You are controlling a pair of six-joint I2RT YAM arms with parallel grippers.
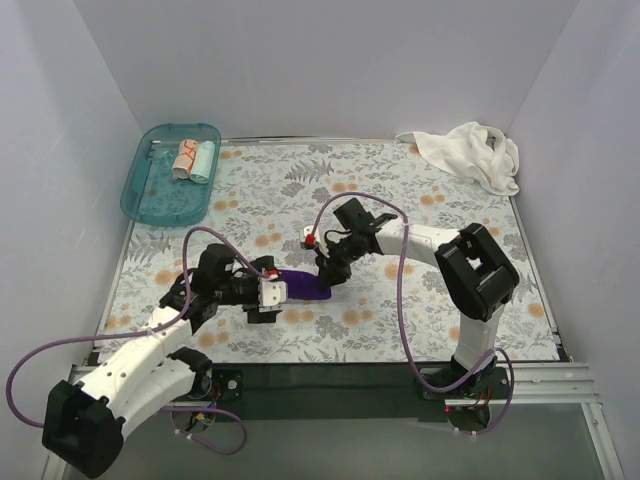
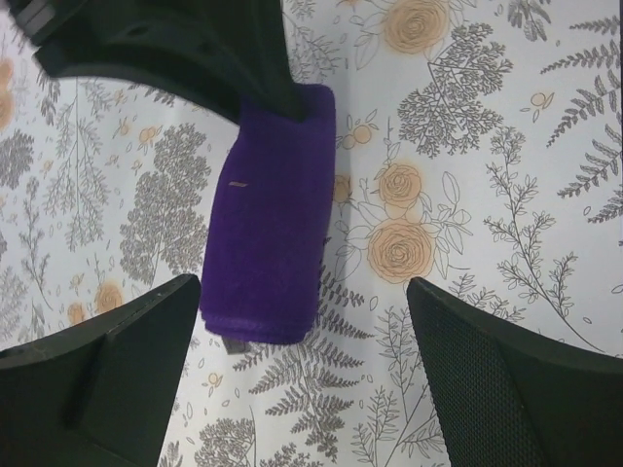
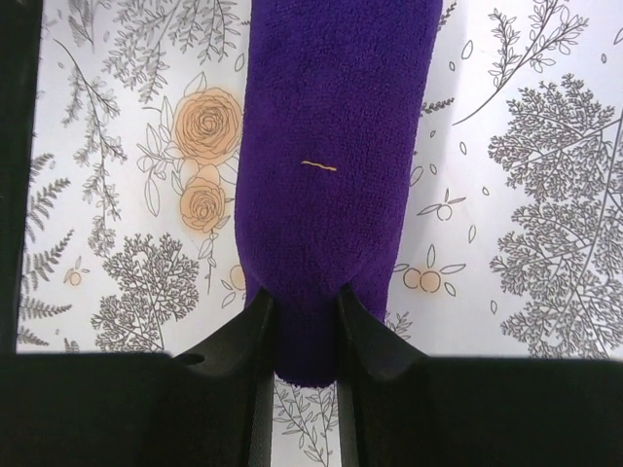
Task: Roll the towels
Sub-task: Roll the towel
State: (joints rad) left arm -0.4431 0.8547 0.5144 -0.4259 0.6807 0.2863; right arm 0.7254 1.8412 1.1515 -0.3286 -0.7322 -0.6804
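Floral sheet (image 1: 400, 300): white ground, grey ferns, orange roses; lies flat beneath left fingers (image 2: 107, 379) and right fingers (image 3: 238, 341), fills both wrist views.
Rose pair (image 2: 399, 248): printed on sheet, between left fingers, nearer right-hand one.
Second rose pair (image 3: 204, 126): ahead of right fingers, off to their left.
Teal translucent tray (image 1: 165, 200): far-left corner, well beyond left fingers, overhanging sheet's edge.
White walls (image 1: 330, 60): around three sides, well apart from both finger pairs.
Metal rail (image 1: 560, 375): behind fingers, at near edge.
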